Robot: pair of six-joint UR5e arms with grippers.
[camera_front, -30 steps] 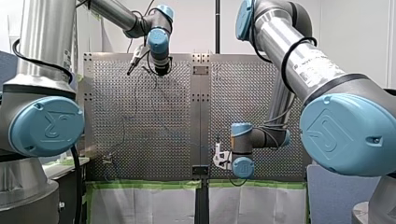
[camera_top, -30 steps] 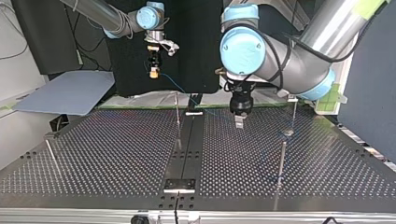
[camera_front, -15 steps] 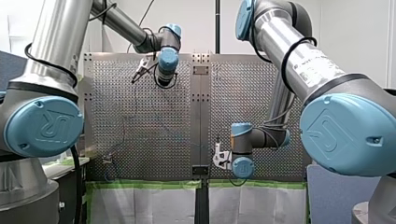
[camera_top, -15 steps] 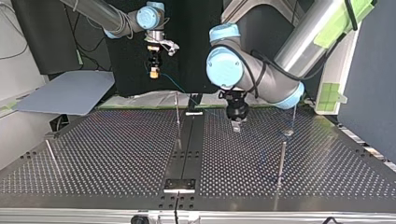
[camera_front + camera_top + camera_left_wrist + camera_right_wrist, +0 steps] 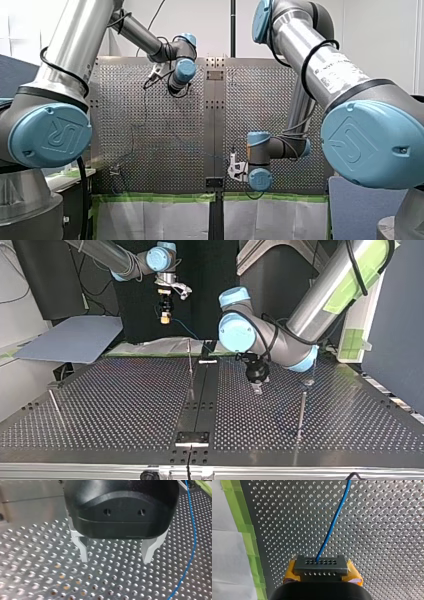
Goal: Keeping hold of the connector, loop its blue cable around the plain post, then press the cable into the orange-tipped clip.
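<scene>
Connector: a dark block with rows of small holes, clamped from both sides by my right fingers, whose pads are yellow. In the top view I hold it in the air above the far edge of the tabletop, left of that view's centre.
Blue cable: it leaves the middle of the connector's face and runs straight ahead of my right fingers over the perforated surface. In the top view it slopes down toward the far edge, near a thin upright post.
Green tape: it lines the tabletop's edge beside the connector.
My left fingers: bare metal, spread wide with nothing between them, tips low over the holes right of the top view's centre. The cable passes beside them without touching.
</scene>
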